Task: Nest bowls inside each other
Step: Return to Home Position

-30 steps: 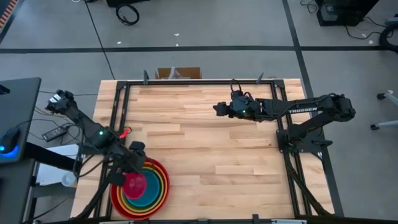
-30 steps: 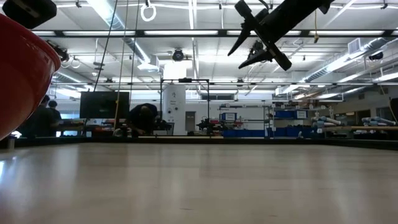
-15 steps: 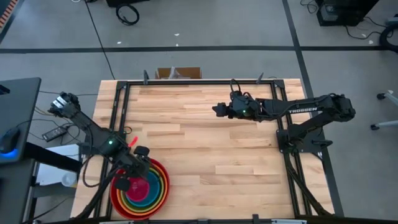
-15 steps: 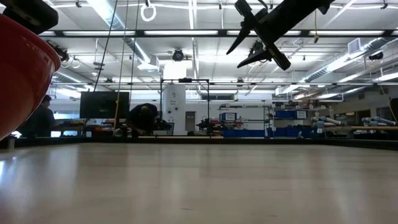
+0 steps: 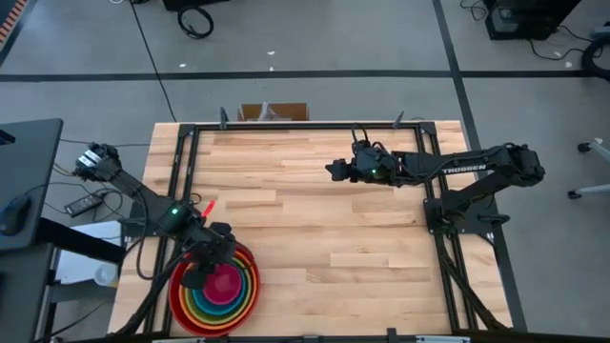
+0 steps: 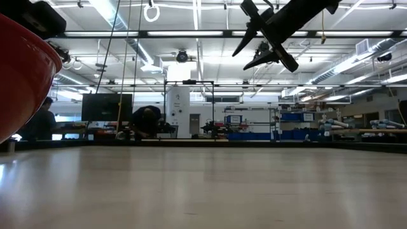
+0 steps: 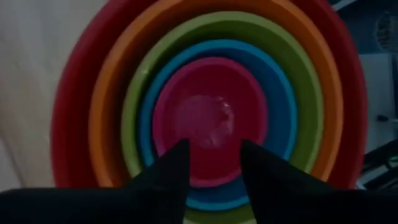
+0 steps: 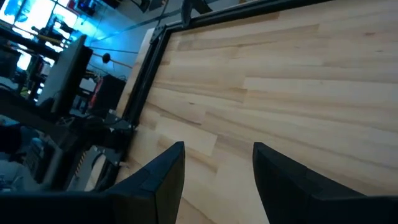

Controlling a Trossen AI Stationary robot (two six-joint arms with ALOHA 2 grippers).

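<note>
**Five bowls in one stack at the near left corner**

The bowls sit one inside another at the near left corner of the wooden surface (image 5: 324,229). The large red bowl (image 7: 65,124) is the outermost; from table height only its curved side shows at the edge of the view. Inside it sits the orange bowl (image 7: 102,118), then the green bowl (image 7: 214,28), then the blue bowl (image 7: 214,48). The small red bowl (image 7: 208,118) lies in the very middle, and nothing lies in it.

The left arm (image 5: 157,214) reaches down to this stack, its jaws hanging over the edge of the stack nearest the arm. They are parted a modest way and hold nothing. Its wrist camera looks straight down between the two dark fingers (image 7: 168,174) into the small red bowl.

The right arm (image 5: 457,171) is stretched out level above the far half of the surface, well apart from the bowls. Its jaws are parted too and empty, with only bare wood below its fingers (image 8: 161,180).

In the room beyond, a person (image 6: 147,121) bends over a bench.
</note>
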